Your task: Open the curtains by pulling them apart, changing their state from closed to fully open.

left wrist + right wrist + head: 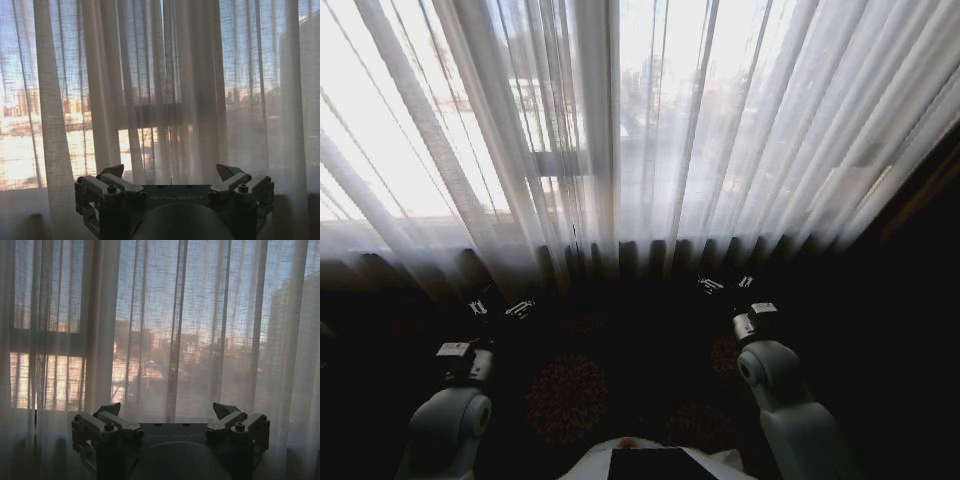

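The sheer white curtains (650, 130) hang closed across the bright window, and their pleated edges meet near the thick fold (592, 150). My left gripper (500, 307) is low on the left, a short way in front of the hem, and stands open with nothing between its fingers. In the left wrist view the left gripper (171, 172) faces the bunched middle folds of the curtains (150, 90). My right gripper (725, 285) is low on the right, also open and apart from the fabric. The right gripper (166, 410) points at the right panel of the curtains (200, 325).
A window frame bar (555, 163) shows through the fabric. The dark floor below carries a carpet with round patterns (567, 395). A dark wall edge (920, 190) runs along the right side. My torso (655, 462) is at the bottom centre.
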Motion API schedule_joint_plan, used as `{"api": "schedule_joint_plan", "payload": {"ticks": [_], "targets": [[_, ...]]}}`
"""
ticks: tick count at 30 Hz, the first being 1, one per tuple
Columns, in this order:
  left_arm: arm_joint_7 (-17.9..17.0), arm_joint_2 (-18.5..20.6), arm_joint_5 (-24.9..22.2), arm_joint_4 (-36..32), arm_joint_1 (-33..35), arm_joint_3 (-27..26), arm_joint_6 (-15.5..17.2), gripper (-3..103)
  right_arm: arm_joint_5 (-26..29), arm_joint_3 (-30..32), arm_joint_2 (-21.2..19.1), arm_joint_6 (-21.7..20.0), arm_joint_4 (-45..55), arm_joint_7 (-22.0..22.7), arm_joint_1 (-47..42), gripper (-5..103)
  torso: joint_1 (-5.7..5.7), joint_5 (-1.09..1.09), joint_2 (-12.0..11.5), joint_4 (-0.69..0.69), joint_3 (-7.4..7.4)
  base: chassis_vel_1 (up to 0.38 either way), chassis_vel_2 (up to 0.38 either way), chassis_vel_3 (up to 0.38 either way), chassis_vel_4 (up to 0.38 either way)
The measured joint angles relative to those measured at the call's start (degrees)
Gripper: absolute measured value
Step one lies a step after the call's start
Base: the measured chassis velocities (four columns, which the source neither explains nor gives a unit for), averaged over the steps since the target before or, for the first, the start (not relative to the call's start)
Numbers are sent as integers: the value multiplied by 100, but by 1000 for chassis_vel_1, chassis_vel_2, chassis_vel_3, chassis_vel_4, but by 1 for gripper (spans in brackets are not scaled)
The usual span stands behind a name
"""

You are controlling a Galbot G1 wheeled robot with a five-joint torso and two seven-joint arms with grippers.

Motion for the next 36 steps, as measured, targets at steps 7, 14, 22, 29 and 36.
{"api": "schedule_joint_plan", "payload": {"ticks": [7, 14, 22, 29, 36], "targets": [[-1, -19, 27, -78, -37, 16, 164, 100, -123, 12, -37, -81, 27, -10, -45, 100, 0, 0, 0, 0, 0, 0, 0, 0, 0], [1, -39, 134, -63, -35, 30, 174, 100, -171, 18, -57, -227, 46, -88, -4, 100, 0, 0, 0, 0, 0, 0, 0, 0, 0], [43, -41, 192, -27, -40, 38, 187, 100, -172, -33, -42, -222, -5, -107, 55, 100, -1, 0, 0, 0, 0, 0, 0, 0, 0], [111, -21, 207, 24, -44, 38, 185, 100, -172, -76, -33, -208, -45, -125, 71, 100, -1, 0, 1, 0, -1, -91, 74, 76, -92], [143, 20, 207, 103, -89, 38, 167, 100, -174, -147, 3, -204, -109, -127, 119, 100, 2, -3, -1, 0, 0, -202, 187, 186, -195]]}}
